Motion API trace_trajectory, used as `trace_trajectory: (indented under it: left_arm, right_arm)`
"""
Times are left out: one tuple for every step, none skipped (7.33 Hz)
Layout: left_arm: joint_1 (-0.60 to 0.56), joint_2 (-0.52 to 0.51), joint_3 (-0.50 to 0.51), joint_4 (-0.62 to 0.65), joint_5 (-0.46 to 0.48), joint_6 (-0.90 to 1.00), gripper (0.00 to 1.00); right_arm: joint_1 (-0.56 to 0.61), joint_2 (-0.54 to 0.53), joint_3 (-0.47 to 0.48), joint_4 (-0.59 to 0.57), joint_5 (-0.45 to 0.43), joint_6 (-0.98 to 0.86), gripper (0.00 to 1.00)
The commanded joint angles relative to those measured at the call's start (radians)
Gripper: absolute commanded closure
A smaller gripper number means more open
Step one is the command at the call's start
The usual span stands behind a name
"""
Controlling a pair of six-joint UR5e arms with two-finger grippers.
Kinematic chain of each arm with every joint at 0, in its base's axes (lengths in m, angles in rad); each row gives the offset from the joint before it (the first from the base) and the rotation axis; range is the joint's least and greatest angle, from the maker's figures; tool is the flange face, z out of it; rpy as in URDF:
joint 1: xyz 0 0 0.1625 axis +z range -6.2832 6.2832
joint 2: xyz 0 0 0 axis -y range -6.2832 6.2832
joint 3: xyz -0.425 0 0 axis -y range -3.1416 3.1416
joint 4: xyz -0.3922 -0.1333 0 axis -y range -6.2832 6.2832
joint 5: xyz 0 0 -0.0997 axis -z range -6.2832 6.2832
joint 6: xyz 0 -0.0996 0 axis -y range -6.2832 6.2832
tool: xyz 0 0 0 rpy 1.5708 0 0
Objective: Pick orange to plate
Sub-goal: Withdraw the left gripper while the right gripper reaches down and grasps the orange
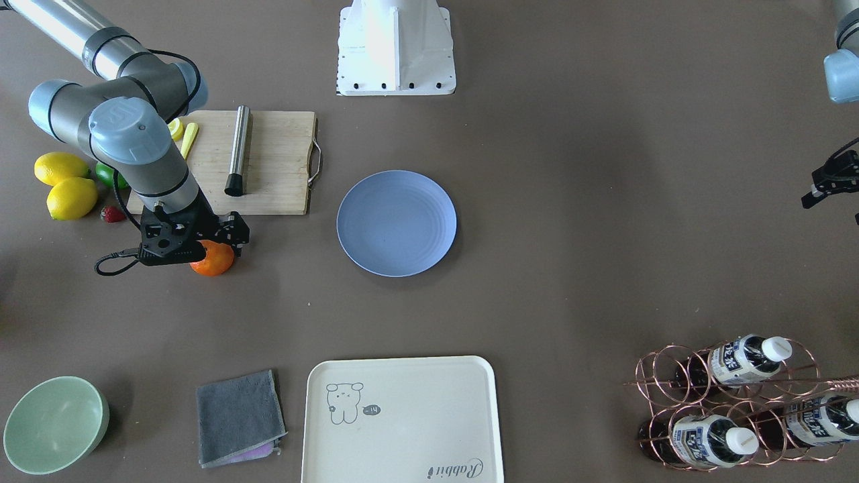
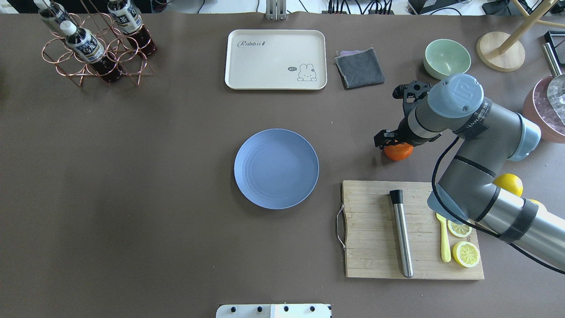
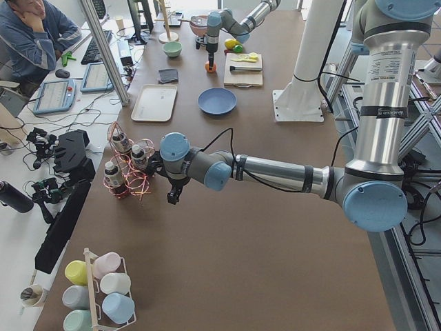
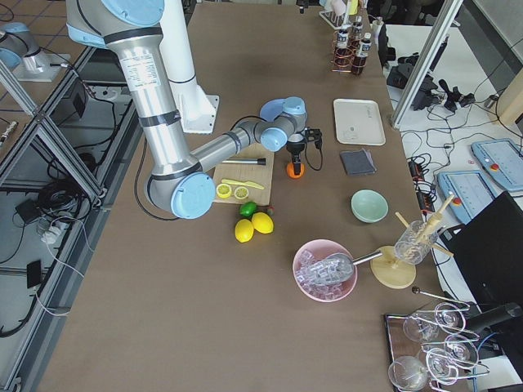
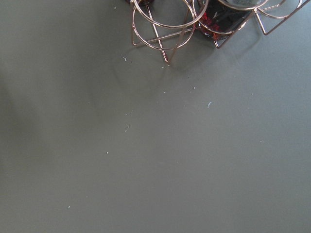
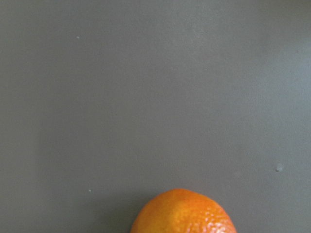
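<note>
The orange (image 1: 213, 260) rests on the brown table in front of the cutting board; it also shows as orange (image 2: 398, 152) and fills the bottom edge of the right wrist view as orange (image 6: 183, 213). My right gripper (image 1: 201, 243) stands straight down right over it, its fingers wide open, though I cannot tell whether they are starting to close. The blue plate (image 1: 396, 223) lies empty at mid-table, well apart from the orange. My left gripper (image 1: 829, 184) hovers far off beside the bottle rack; its jaws are wide open.
A wooden cutting board (image 2: 375, 229) holds a steel rod, a yellow peeler and lemon slices. Lemons (image 1: 64, 184), a lime and a strawberry lie beside it. Cream tray (image 2: 276, 59), grey cloth (image 2: 359, 67), green bowl (image 2: 446, 57) and copper bottle rack (image 2: 95, 48) line the far side.
</note>
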Motion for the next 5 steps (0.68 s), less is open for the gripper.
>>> trace_trajectory:
  left_arm:
    - [0.001, 0.001, 0.001, 0.0, 0.0, 0.0, 0.02]
    - [0.002, 0.001, 0.0, 0.0, 0.0, 0.0, 0.02]
    - [0.002, 0.001, 0.001, 0.0, 0.0, 0.0, 0.02]
    - [0.0, 0.002, 0.0, 0.0, 0.0, 0.0, 0.02]
    - [0.0, 0.002, 0.003, 0.0, -0.002, -0.002, 0.02]
  right_arm:
    - [0.002, 0.002, 0.012, 0.0, -0.004, 0.006, 1.0]
    - [0.004, 0.004, 0.045, -0.012, -0.001, 0.009, 1.0]
    - [0.02, 0.012, 0.084, -0.015, 0.016, 0.058, 1.0]
    - [0.036, 0.05, 0.129, -0.084, 0.051, 0.119, 1.0]
    - [0.037, 0.149, 0.18, -0.265, 0.051, 0.165, 1.0]
